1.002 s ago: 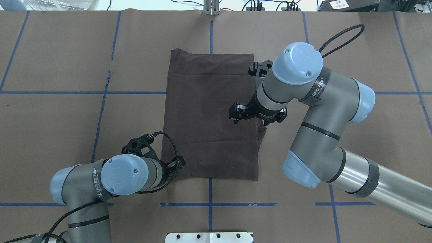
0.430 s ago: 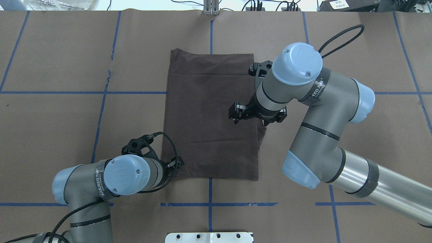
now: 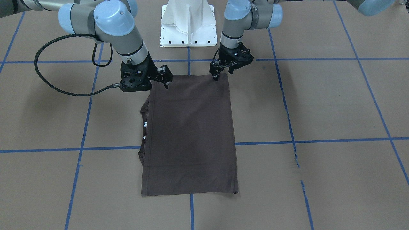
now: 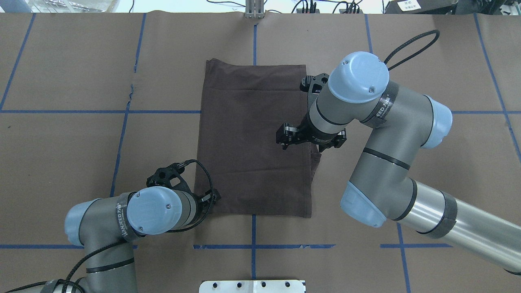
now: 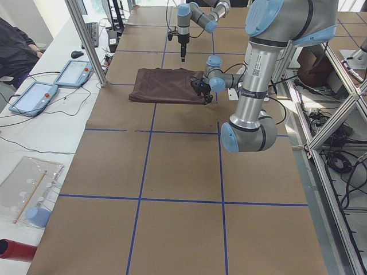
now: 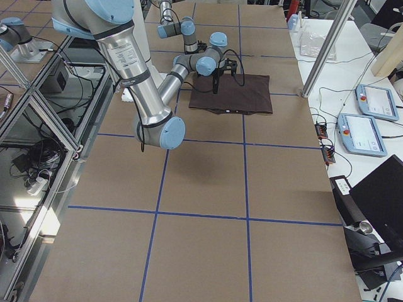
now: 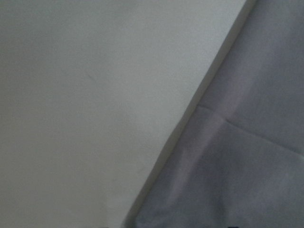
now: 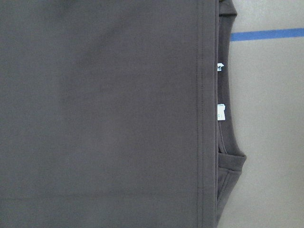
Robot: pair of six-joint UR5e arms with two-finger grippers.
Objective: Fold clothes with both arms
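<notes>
The dark brown T-shirt [image 4: 252, 138] lies folded into a flat rectangle at the table's middle [image 3: 191, 134]. Its collar [image 8: 228, 95] and white labels [image 8: 220, 111] peek out along the edge on the robot's right. My left gripper [image 3: 216, 78] is low at the shirt's near-left corner [image 4: 215, 198]. Its fingertips are at the cloth edge, still wide open and just starting to close. The left wrist view shows only that shirt edge [image 7: 237, 166] and table, close and blurred. My right gripper [image 3: 166, 83] hangs open and empty above the shirt's right edge [image 4: 285, 142].
The white base pedestal [image 3: 188, 25] stands at the robot's side of the brown paper table, which carries blue tape lines [image 4: 252, 246]. A black cable loop [image 3: 41, 80] hangs off the right arm. Tablets [image 5: 34, 97] lie beyond the far table edge.
The left arm has shifted slightly, its gripper sinking a little at the shirt's corner. The right arm and the shirt have hardly moved.
</notes>
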